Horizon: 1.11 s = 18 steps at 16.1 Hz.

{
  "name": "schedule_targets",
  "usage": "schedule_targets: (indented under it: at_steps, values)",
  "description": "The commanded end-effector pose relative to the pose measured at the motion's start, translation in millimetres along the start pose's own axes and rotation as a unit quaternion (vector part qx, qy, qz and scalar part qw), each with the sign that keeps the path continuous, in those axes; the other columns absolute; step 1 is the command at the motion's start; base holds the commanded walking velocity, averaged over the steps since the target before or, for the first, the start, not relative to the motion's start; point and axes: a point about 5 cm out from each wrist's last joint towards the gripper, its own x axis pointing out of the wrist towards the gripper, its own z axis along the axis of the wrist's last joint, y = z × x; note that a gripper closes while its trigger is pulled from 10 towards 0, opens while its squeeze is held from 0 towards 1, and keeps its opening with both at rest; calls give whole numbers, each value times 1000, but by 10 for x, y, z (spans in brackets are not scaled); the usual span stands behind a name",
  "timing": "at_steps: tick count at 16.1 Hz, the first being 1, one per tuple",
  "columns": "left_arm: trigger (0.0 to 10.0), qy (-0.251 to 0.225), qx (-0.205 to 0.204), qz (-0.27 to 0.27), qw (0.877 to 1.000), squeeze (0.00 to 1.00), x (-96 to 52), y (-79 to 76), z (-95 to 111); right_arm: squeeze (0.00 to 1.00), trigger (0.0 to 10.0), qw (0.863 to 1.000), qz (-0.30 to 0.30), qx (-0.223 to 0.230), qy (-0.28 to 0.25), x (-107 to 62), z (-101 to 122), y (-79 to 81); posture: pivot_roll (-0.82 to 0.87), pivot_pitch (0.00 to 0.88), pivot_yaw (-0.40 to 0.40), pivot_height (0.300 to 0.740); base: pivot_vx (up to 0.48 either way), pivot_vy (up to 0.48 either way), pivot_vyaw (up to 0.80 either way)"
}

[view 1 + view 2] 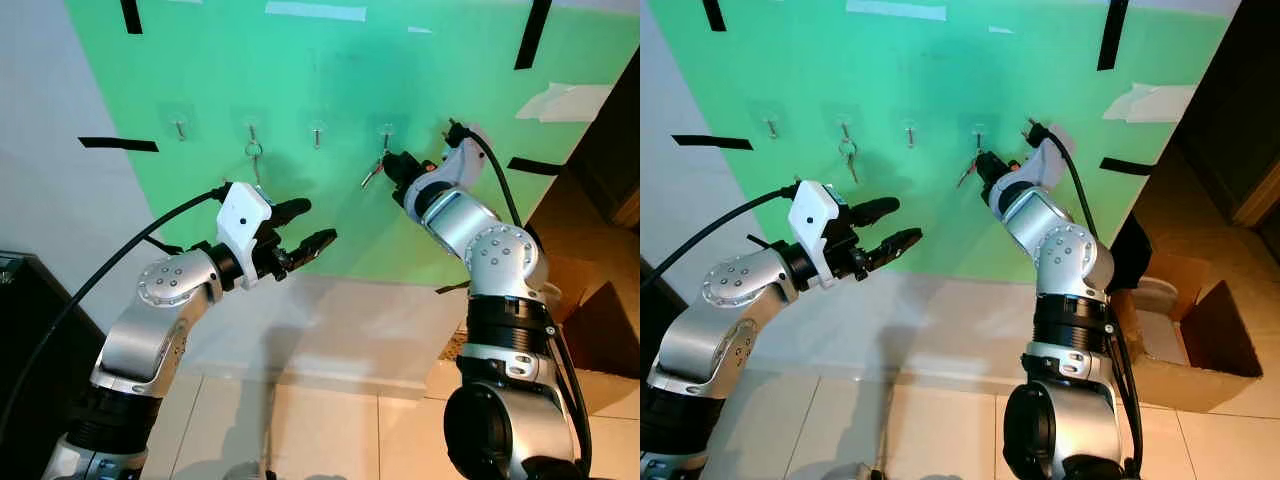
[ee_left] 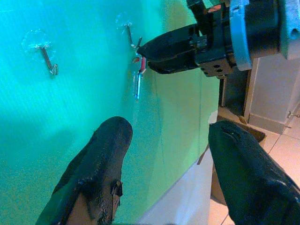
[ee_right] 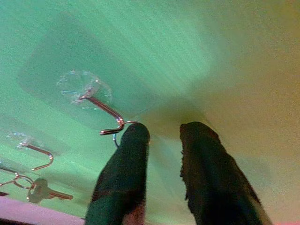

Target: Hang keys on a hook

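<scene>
A green board (image 1: 330, 70) on the wall carries a row of clear stick-on hooks. One set of keys (image 1: 256, 155) hangs on the second hook from the left. A second key (image 1: 372, 172) with a red tag dangles at the fourth hook (image 3: 105, 110), its ring (image 3: 115, 137) resting in the hook's bend. My right gripper (image 1: 390, 165) is up against that hook, its fingers a little apart with only board between them, and the ring is beside one finger (image 3: 124, 173). My left gripper (image 1: 315, 222) is open in mid-air, lower and left, empty.
An open cardboard box (image 1: 1200, 340) sits on the tile floor at the right. A dark cabinet (image 1: 20, 330) stands at the far left. Black tape strips (image 1: 118, 144) mark the board's edges. White wall runs below the board.
</scene>
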Motion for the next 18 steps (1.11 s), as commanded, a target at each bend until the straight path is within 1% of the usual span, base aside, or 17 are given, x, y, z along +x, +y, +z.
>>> schedule_targets:
  at_steps: [1, 7, 10, 11, 12, 13, 15, 18]
  values:
    - [10000, -5, 7, 0, 1000, 0, -4, 7, 55, 1000, 10000, 999, -30, -13, 15, -33, -47, -120, 0, 0, 6, 740, 0, 0, 0]
    - [10000, -6, 5, -2, 1000, 0, 8, 2, 56, 1000, 10000, 998, -21, -51, 7, -161, 31, -120, -7, 0, 11, 740, 0, 0, 0]
    - [10000, -5, 5, -3, 1000, 0, 7, 2, 55, 1000, 10000, 998, 8, -62, 9, -198, 34, -53, -8, 0, 15, 740, 0, 0, 0]
    - [10000, -5, 5, -3, 1000, 0, 5, 0, 54, 725, 10000, 998, 16, -62, 8, -206, 36, -30, -8, 0, 15, 740, 0, 0, 0]
    - [10000, -5, 5, -3, 1000, 0, 5, 1, 53, 349, 10000, 998, 23, -63, 7, -208, 36, -8, -8, 0, 14, 740, 0, 0, 0]
    - [10000, -5, 5, -3, 1000, 0, 5, 3, 51, 0, 10000, 997, 28, -66, 7, -205, 28, 7, -8, 0, 14, 740, 0, 0, 0]
    - [10000, -4, 5, -2, 1000, 0, 4, 7, 50, 0, 10000, 997, 37, -73, 6, -191, -1, 20, -7, 0, 13, 740, 0, 0, 0]
    - [10000, -4, 5, -3, 1000, 0, 5, 8, 47, 0, 10000, 996, 35, -79, 6, -165, -34, 5, -7, 0, 14, 740, 0, 0, 0]
